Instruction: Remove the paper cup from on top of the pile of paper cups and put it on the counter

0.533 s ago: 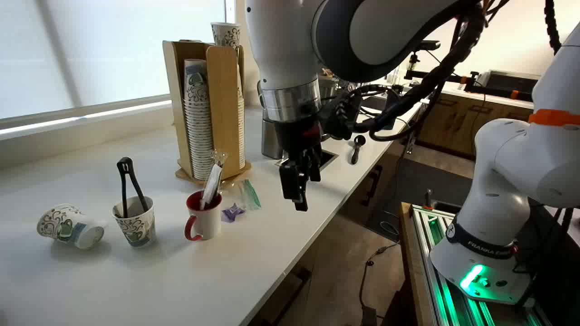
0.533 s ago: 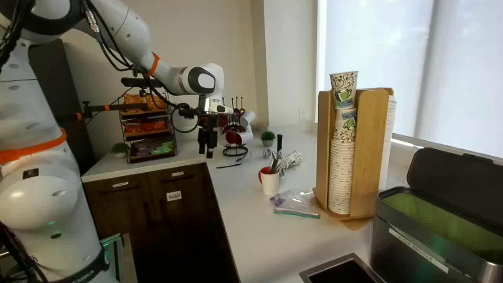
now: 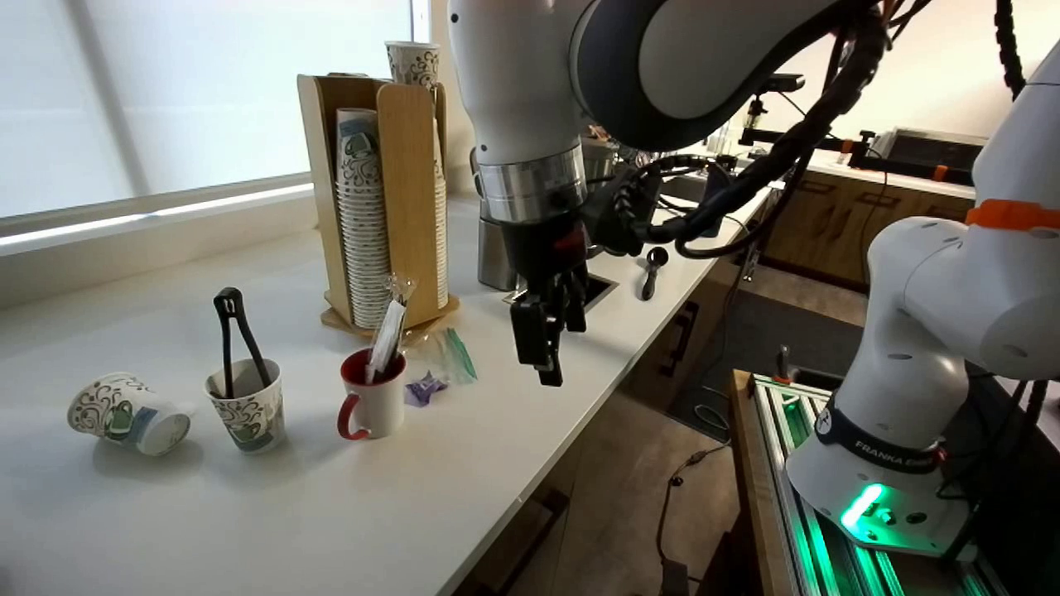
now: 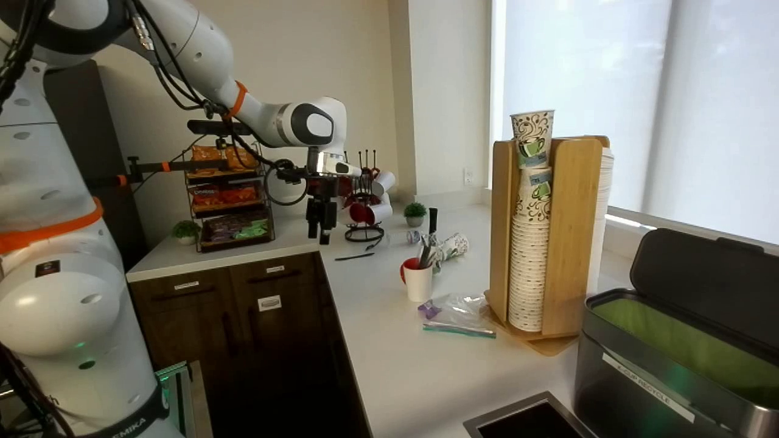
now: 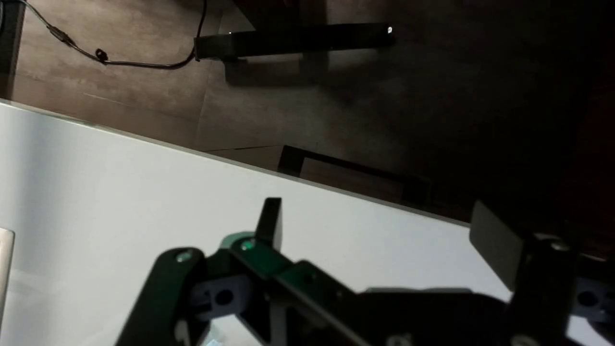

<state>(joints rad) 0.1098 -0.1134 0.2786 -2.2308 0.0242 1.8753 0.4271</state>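
Note:
The paper cup [image 4: 532, 139], cream-white with brown swirls and a green mark, stands upright on top of the pile of paper cups [image 4: 528, 267] in the wooden frame [image 4: 572, 243]. The cup [image 3: 412, 64] also rises above the frame [image 3: 407, 207] in an exterior view, its lower part hidden there. A similar cup [image 3: 128, 414] lies on its side on the counter [image 3: 331, 513]. My gripper [image 3: 563, 352] points down above the counter near its front edge, apart from the pile. In the wrist view the gripper [image 5: 379, 235] is open with nothing between its fingers.
A patterned cup with black tongs [image 3: 248, 414] and a red-and-white mug [image 3: 377, 406] stand on the counter. A plastic bag [image 4: 462, 313] lies before the frame. An open recycle bin [image 4: 657, 377] stands beside it. A mug rack [image 4: 365, 207] is at the back.

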